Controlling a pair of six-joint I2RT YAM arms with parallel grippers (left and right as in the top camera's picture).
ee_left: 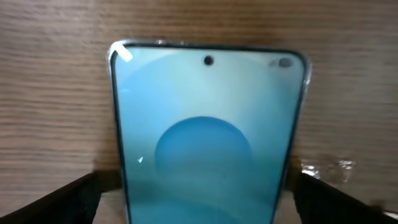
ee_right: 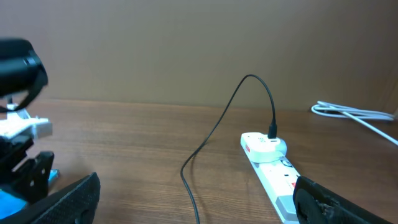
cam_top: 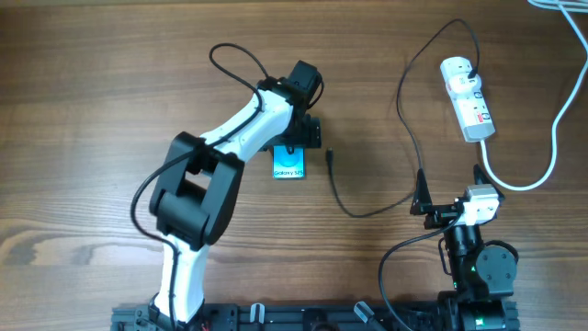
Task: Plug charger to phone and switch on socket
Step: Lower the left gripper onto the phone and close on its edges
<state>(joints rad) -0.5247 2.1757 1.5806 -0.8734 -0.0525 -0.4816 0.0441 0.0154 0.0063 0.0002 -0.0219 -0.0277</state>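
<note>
The small flat smartphone with a teal-and-white screen (cam_top: 288,164) lies face up on the brown wood-grain table (cam_top: 83,101), just left of the overhead frame's centre, with the "Galaxy" lettering at its lower edge. The white-and-black left arm reaches in from the lower left, and its left gripper (cam_top: 299,138) hangs over the phone's upper end. In the left wrist view the two dark fingers (ee_left: 56,199) sit either side of the phone (ee_left: 205,143), but they do not press on its edges. The long thin black charger cable (cam_top: 401,101) starts at the top of the white elongated power strip (cam_top: 469,99) in the upper right, loops over and down the middle-right, and curls back to a small connector tip (cam_top: 329,156) lying on the wood just right of the phone, not touching it. A thick white cord (cam_top: 551,147) runs from the strip's lower end up along the right edge. The right gripper (cam_top: 424,204) sits at the lower right, and in its wrist view the fingers (ee_right: 62,199) stand wide apart with nothing between them.
</note>
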